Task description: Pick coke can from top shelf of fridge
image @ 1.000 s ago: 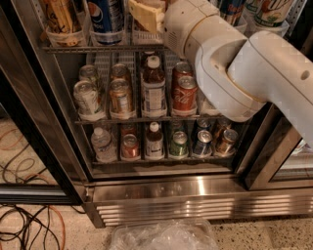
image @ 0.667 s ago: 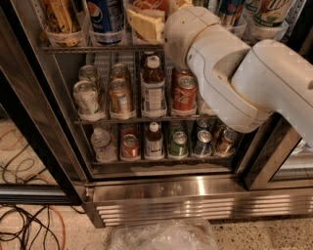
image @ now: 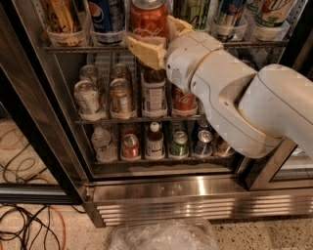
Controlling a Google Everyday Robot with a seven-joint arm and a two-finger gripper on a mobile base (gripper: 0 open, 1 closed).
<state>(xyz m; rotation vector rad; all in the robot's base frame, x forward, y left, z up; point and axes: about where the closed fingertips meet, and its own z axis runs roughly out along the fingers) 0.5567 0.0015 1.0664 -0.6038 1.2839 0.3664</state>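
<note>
The coke can [image: 148, 18], red with a silver lid, is held upright in front of the top shelf [image: 73, 49] of the fridge [image: 195, 205]. My gripper [image: 155, 38] reaches in from the right on a thick white arm [image: 234, 97]. Its tan fingers [image: 144, 51] sit against the can's lower left front and its right side, closed on the can. The can's bottom is hidden behind the fingers.
A blue Pepsi can [image: 105, 14] and an orange-brown can [image: 61, 17] stand left of the coke can, with more cans to its right [image: 230, 14]. Lower racks [image: 122, 118] hold bottles and cans. Cables [image: 24, 219] and a plastic bag [image: 161, 237] lie on the floor.
The gripper's fingers have dropped lower and the arm has shifted down and right. The red can, hidden behind the fingers before, now shows between them.
</note>
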